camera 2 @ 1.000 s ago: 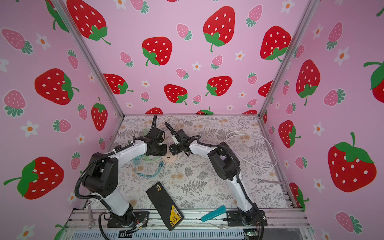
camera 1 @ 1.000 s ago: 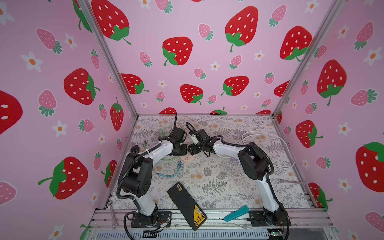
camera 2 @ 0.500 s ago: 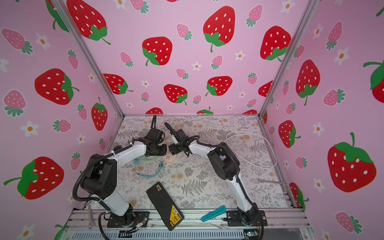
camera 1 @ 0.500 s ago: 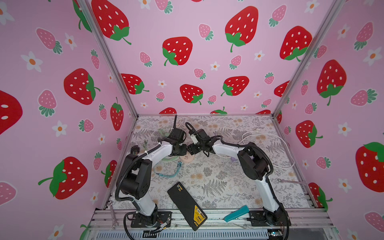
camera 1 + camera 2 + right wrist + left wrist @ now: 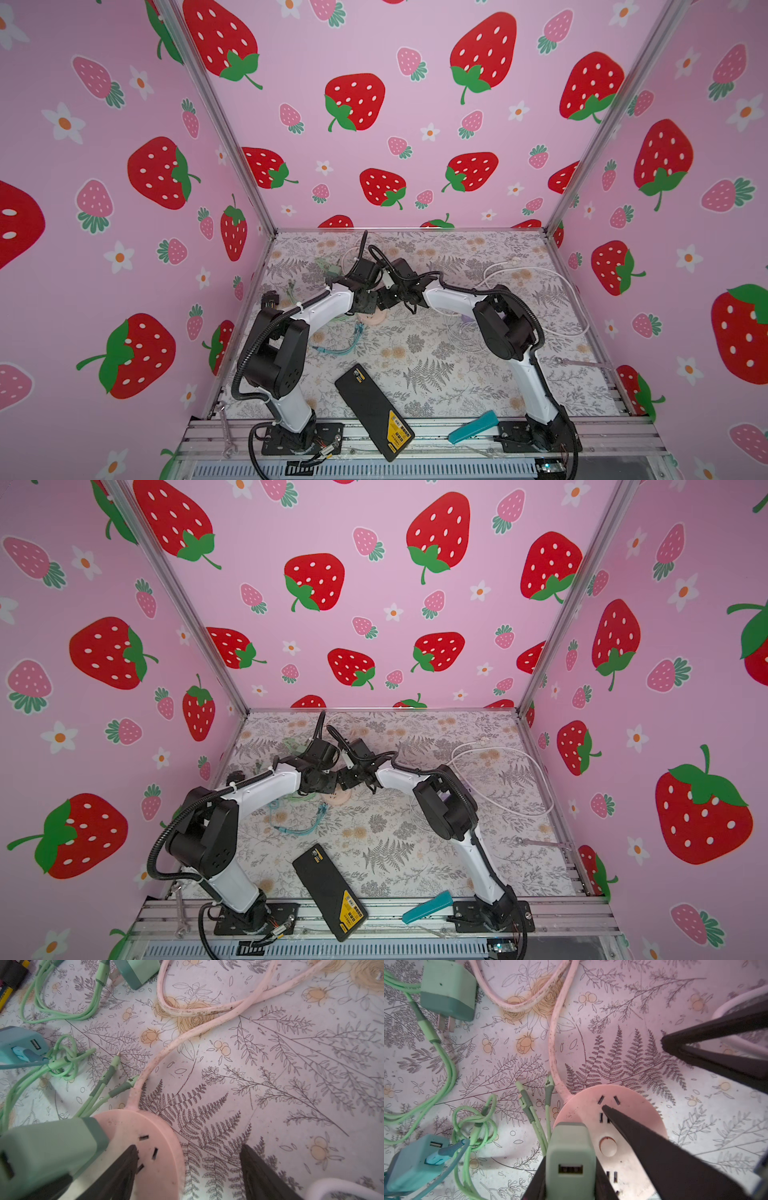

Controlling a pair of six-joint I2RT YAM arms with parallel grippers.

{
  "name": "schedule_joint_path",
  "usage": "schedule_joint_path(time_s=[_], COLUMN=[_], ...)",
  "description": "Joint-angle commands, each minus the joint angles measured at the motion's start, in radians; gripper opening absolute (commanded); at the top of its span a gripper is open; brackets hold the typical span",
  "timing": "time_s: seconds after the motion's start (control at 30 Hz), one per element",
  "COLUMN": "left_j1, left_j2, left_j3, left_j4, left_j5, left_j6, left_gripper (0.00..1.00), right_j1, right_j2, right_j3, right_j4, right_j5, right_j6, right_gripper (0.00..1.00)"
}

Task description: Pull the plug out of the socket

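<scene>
So the green plug point(image 5: 569, 1147) looks fully seated in the round pink socket point(image 5: 639, 1105), which lies flat in the middle of the desk point(image 5: 695, 1001). I can't see any prongs.

The left end effector point(image 5: 570, 1180) is pinching the plug body from both sides, which makes sense since it's the only thing sticking up to grab. The right end effector point(image 5: 188, 1147) is spread and grips nothing. One fingertip point(image 5: 128, 1157) is planted on the socket's face next to the slots, and the other hangs over the desk, clear of the rim. My guess is it's there to pin the socket down. The thing looks light and only trails a loose pink cord point(image 5: 553, 1053), so otherwise it'd probably just lift with the plug.

Pose-wise, in both top views the left arm point(image 5: 324, 303) and the right arm point(image 5: 449, 297) reach in from the front rail. Elbows are bent, forearms meet mid-desk, and the wrists tip downward over the socket.
</scene>
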Motion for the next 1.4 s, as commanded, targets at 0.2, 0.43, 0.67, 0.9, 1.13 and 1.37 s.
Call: schedule_joint_path(time_s=[0.2, 0.43, 0.67, 0.9, 1.13, 1.37], left_j1=[-0.007, 0.055, 0.095, 0.101, 0.017, -0.048], left_j2=[-0.016, -0.024, -0.029, -0.042, -0.047, 0.006], left_j3=[0.086, 0.074, 0.074, 0.066, 0.084, 0.137], left_j4=[-0.028, -0.009, -0.016, -0.019, -0.029, -0.072], left_j5=[-0.085, 0.092, 0.182, 0.171, -0.009, -0.148], left_j6=[0.007, -0.088, -0.134, -0.127, -0.058, -0.026], left_gripper=[0.1, 0.1, 0.1, 0.1, 0.1, 0.1], right_j1=[-0.012, -0.011, -0.01, -0.009, -0.007, -0.006], right_j2=[0.175, 0.175, 0.175, 0.175, 0.179, 0.192], right_j3=[-0.087, -0.086, -0.084, -0.084, -0.081, -0.074], right_j4=[-0.337, -0.34, -0.343, -0.345, -0.349, -0.355], right_j5=[0.165, 0.176, 0.178, 0.184, 0.185, 0.182], right_j6=[-0.06, -0.061, -0.061, -0.063, -0.065, -0.066], right_gripper=[0.79, 0.78, 0.79, 0.79, 0.78, 0.78])
